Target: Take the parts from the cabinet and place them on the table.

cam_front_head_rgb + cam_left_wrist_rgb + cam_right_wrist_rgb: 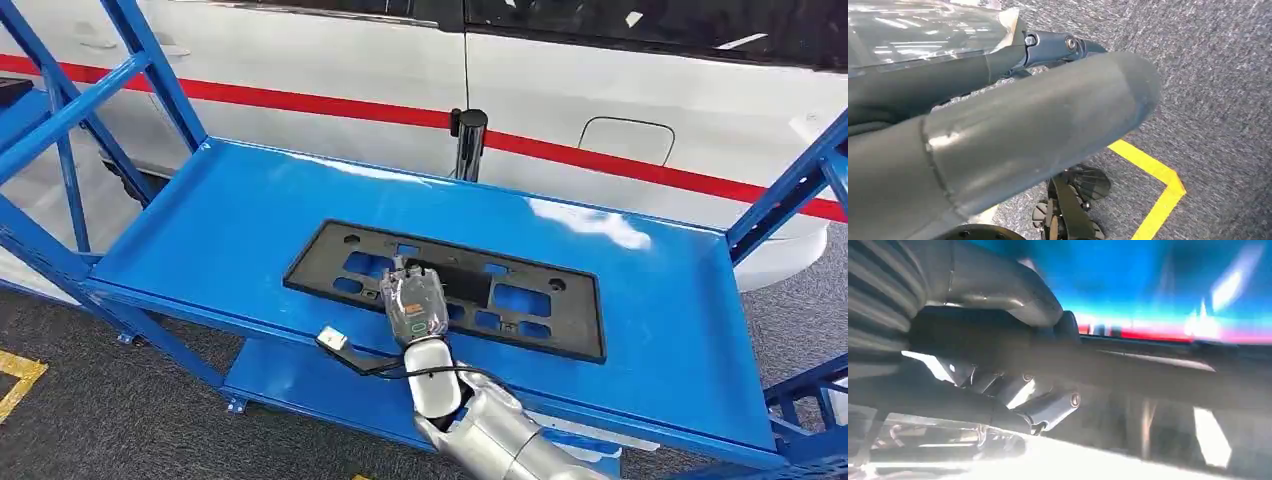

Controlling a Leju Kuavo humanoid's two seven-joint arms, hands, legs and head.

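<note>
The right hand (413, 303) rested on the near edge of the black frame (450, 288), which lay flat on the blue shelf (220, 230), probably to grasp it; whether it gripped was unclear. The left hand (998, 135) hung over the floor, holding nothing, its fingers' pose unclear.

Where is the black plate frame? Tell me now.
In the head view, the black plate frame lies flat at the middle of the blue shelf, under the right hand.

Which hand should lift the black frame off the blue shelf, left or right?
Right. The right hand already lies on the black frame on the blue shelf. The left hand hangs over grey carpet by the yellow floor line, away from the shelf.
</note>
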